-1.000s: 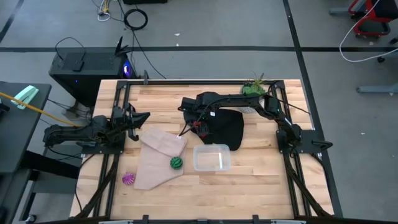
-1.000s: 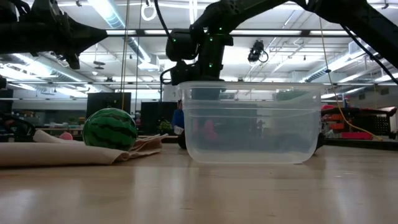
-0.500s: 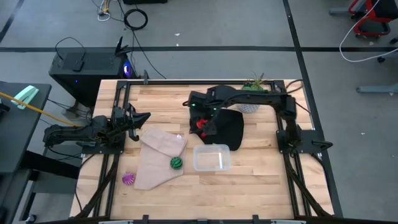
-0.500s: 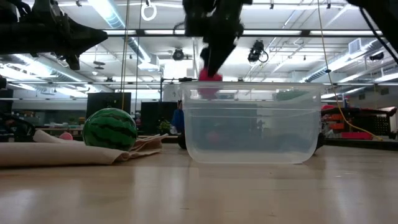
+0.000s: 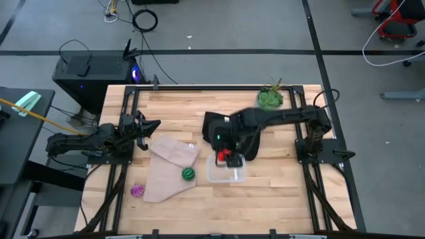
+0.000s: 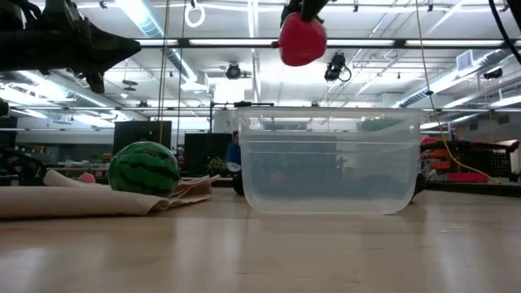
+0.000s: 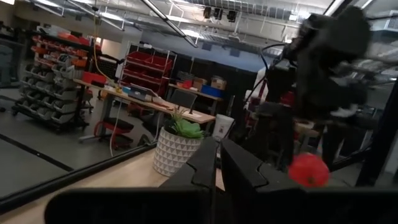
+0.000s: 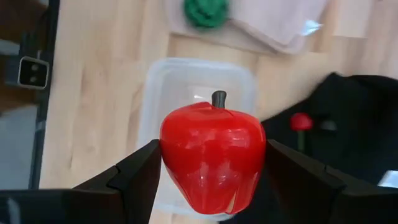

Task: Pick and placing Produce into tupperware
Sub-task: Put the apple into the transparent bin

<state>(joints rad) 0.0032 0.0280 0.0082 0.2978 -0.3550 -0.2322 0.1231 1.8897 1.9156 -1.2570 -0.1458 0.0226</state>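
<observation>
My right gripper [image 5: 224,159] hangs over the clear tupperware [image 5: 226,169], shut on the red produce piece [image 8: 213,155]. In the low view the red piece [image 6: 302,38] is well above the tupperware's rim [image 6: 330,114]. The tupperware stands on its flat base on the wood. The dark-green striped ball [image 5: 188,174] rests on the beige cloth [image 5: 166,169] to its left. The purple ribbed ball [image 5: 137,191] lies on the table near that cloth's near-left corner. My left gripper [image 5: 151,126] waits shut at the table's left side. My right gripper pinches the red piece between its two fingers [image 8: 144,173], one on each of its opposite sides [image 8: 171,152]. The fingers come from above, pointing down. The piece is lifted clear over the tupperware, its dark stem [image 8: 218,98] showing at one end.
A black cloth [image 5: 244,136] lies just beyond the tupperware, with a small red thing [image 8: 301,121] on it. A leafy plant in a pale pot [image 5: 269,98] stands at the far right. Bare wood lies near and right of the tupperware.
My right gripper has carried the red piece from over the black cloth toward the near edge and up, ending above the tupperware. In the low view the piece went from behind the tupperware to level with its rim, then well above it.
</observation>
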